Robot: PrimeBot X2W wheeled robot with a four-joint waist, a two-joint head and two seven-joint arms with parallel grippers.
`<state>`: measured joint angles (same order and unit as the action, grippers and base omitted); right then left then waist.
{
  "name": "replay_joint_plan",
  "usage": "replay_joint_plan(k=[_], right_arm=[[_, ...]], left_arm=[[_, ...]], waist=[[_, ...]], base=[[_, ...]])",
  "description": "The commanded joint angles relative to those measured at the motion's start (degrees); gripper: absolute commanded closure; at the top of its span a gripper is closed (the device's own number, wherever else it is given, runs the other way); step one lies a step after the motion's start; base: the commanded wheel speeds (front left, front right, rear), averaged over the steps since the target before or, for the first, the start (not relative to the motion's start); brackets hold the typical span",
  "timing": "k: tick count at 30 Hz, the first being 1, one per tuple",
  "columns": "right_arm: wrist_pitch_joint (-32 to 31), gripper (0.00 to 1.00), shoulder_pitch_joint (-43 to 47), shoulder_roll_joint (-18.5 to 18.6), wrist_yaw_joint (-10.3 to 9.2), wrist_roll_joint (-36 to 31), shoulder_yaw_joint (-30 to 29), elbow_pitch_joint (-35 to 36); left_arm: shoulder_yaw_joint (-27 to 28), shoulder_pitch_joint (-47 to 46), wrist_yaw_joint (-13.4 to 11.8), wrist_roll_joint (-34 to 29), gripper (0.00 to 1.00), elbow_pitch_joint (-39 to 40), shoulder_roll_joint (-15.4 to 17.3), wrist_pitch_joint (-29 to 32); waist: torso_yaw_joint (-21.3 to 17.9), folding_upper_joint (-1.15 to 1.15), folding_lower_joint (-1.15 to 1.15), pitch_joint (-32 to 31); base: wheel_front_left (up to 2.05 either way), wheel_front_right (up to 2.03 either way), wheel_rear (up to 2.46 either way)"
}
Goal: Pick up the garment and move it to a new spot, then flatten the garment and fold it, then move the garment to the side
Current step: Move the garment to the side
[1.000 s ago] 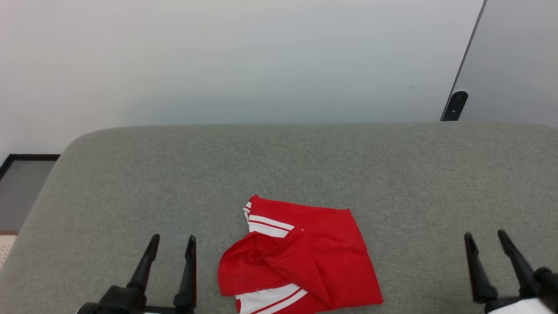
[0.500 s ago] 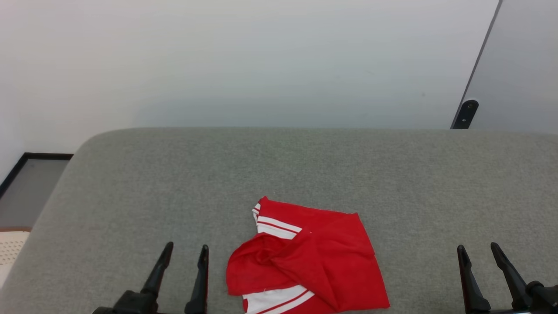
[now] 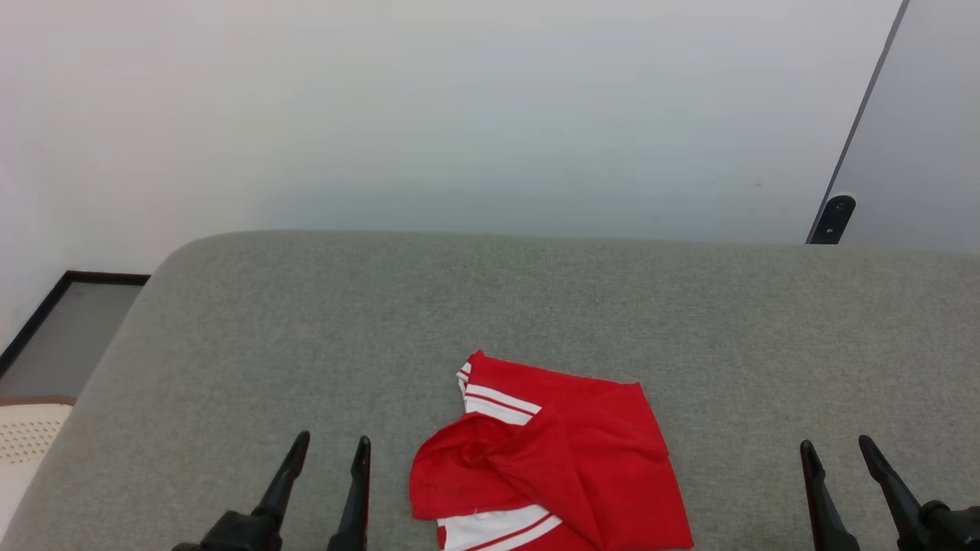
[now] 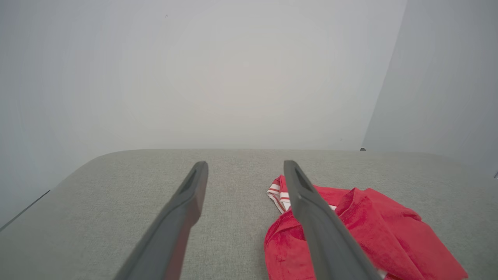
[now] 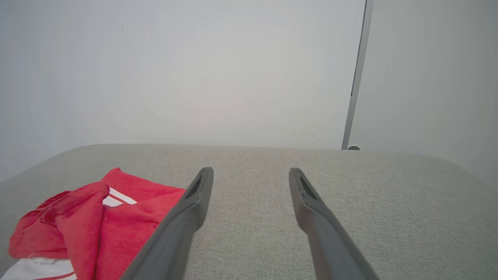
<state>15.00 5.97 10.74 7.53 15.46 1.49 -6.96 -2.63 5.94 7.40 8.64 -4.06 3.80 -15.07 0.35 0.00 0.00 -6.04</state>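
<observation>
The garment (image 3: 559,459) is a crumpled red shirt with white, red-striped trim, lying on the grey cushion (image 3: 490,306) near its front edge. My left gripper (image 3: 333,445) stands open just left of it, nothing between its fingers. Far to the right, my right gripper (image 3: 836,449) is open and empty too. In the left wrist view the garment (image 4: 369,229) lies right of and partly behind the left gripper (image 4: 245,165). The right wrist view has the garment (image 5: 97,217) at lower left, beside the right gripper (image 5: 251,171).
The cushion's rounded back edge meets a pale wall (image 3: 459,115). A grey panel with a dark bracket (image 3: 833,218) stands at the back right. Floor and a cream perforated object (image 3: 27,436) lie past the cushion's left edge. Bare cushion spreads behind the garment.
The whole head picture has shifted right and down, so the camera moved. The garment lies as before. Both grippers stay open and now show a little lower in the frame.
</observation>
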Motion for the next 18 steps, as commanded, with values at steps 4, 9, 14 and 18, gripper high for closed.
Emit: replay_joint_plan(k=[4, 9, 14, 18], right_arm=[[0.20, 0.00, 0.29, 0.30, -0.10, -0.47, 0.42, -0.11], [0.20, 0.00, 0.41, 0.41, -0.10, -0.39, 1.29, -0.27], [0.20, 0.00, 0.39, 0.73, -0.10, -0.13, 2.89, -0.84], [0.20, 0.00, -0.15, 1.20, -0.10, 0.41, 4.47, -1.86]], left_arm=[[0.30, -0.32, 0.11, 0.49, 0.00, -0.11, 0.46, -0.09], [0.82, -0.53, 0.11, 0.61, 0.00, -0.26, 0.76, -0.09], [1.99, -1.06, 0.12, 0.45, 0.00, -0.44, 1.41, -0.09], [2.94, -1.72, 0.12, 0.32, 0.00, -0.60, 2.44, -0.09]], waist=[[0.07, 0.00, 0.00, -0.07], [0.52, 0.00, 0.00, -0.09], [3.15, 0.00, 0.00, -0.21], [6.31, 0.00, 0.00, -0.36]], base=[[0.00, 0.00, 0.00], [0.00, 0.00, 0.00], [0.00, 0.00, 0.00], [0.00, 0.00, 0.00]])
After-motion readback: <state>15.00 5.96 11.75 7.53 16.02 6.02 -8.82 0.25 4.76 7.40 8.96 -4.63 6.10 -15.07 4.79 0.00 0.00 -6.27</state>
